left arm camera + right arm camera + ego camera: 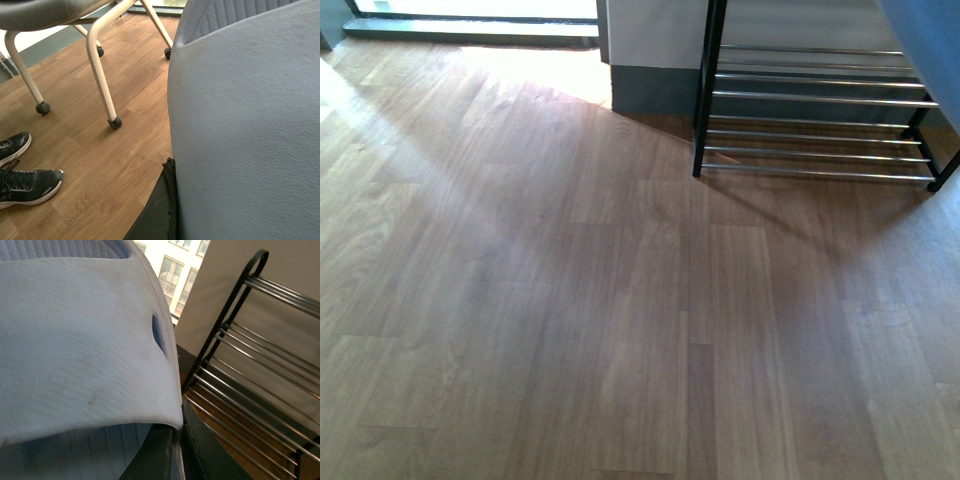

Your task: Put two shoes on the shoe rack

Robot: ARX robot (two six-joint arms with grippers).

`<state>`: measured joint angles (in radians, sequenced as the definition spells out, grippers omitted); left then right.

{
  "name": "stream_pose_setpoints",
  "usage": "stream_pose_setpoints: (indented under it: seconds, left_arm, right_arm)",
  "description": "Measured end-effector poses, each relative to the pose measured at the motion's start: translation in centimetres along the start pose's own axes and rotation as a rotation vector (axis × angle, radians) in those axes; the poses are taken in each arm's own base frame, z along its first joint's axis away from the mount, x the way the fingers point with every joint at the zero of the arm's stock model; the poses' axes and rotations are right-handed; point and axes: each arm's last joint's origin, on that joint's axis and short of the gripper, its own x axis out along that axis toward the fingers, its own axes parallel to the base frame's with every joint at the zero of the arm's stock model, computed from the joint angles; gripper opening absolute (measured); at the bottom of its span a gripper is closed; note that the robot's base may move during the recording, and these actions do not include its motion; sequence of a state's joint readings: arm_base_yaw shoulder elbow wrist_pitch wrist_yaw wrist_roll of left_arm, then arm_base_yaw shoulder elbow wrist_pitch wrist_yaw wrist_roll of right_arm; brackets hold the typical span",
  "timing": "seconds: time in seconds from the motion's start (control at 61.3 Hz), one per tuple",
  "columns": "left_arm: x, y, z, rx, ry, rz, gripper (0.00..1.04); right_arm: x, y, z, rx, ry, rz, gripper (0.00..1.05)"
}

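Robot's two arms each carry a slide toward the rack. The right gripper has its dark jaws closed to a narrow slit on an edge of a pale blue moulded slide sandal. The sandal hangs hard against the jaws and blocks most of that wrist camera's sight.

The left gripper shows one dark finger pressed to the edge of the matching pale blue sandal. The other finger is hidden behind the shoe, so that grip is judged closed rather than seen whole.

Just beyond the right jaws stands the low black-framed shoe rack with thin silver rods, with neither sandal on it yet. Past the left jaws stand a white-legged chair on castors and a pair of black sneakers with white soles on the brown wood-plank floor. The rack does not show in that view.

The risks, as judged:
- **Edge pinch:** a sandal held only by its edge may swing or slip as the arm reaches.
- **Rod gaps:** the rods are thin and spaced apart, so a sandal released tilted could tip or drop between them.
- **Frame post:** with the camera partly blocked, the right sandal could catch the frame's post.
- **Left arm's swing:** turning toward the rack, the left arm could clip the chair leg or crowd the right arm.
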<state>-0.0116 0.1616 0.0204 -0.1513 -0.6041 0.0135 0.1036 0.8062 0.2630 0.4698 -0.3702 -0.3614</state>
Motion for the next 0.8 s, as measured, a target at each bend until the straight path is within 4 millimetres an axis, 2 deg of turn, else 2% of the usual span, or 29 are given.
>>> stream_pose_setpoints:
  seconds: [0.799]
  left_arm:
    - [-0.01, 0.01, 0.01, -0.001, -0.002, 0.001, 0.02]
  right_arm:
    - [-0.01, -0.02, 0.0, 0.0, 0.0, -0.002, 0.01]
